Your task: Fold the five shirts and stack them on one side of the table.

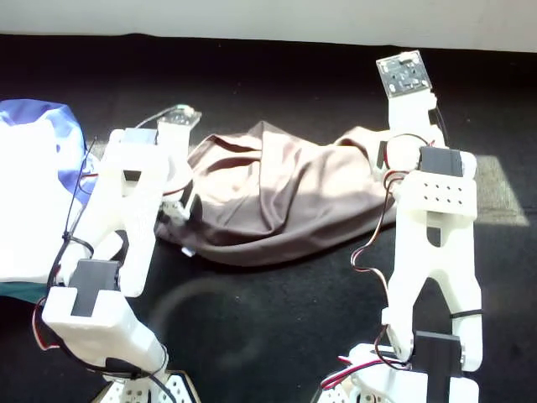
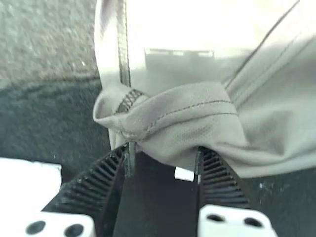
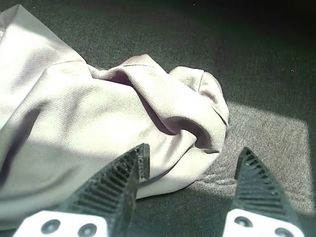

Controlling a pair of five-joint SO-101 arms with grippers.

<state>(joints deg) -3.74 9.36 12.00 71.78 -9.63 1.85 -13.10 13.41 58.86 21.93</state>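
A grey-brown shirt (image 1: 285, 193) lies crumpled in the middle of the black table (image 1: 277, 336). My left gripper (image 1: 186, 220) is at the shirt's left edge. In the left wrist view the gripper (image 2: 163, 158) is part open around a bunched fold and hem of the shirt (image 2: 197, 123), which sits between its black ribbed fingers (image 2: 116, 170). My right gripper (image 1: 388, 168) hangs over the shirt's right end. In the right wrist view that gripper (image 3: 192, 158) is open, its fingers wide apart just above a rolled corner of the shirt (image 3: 98, 108), with nothing held.
A heap of white and blue shirts (image 1: 33, 193) rests at the table's left edge, beside the left arm, with a bit of teal cloth (image 1: 17, 290) under it. A sunlit patch (image 1: 503, 193) lies on the table right of the right arm.
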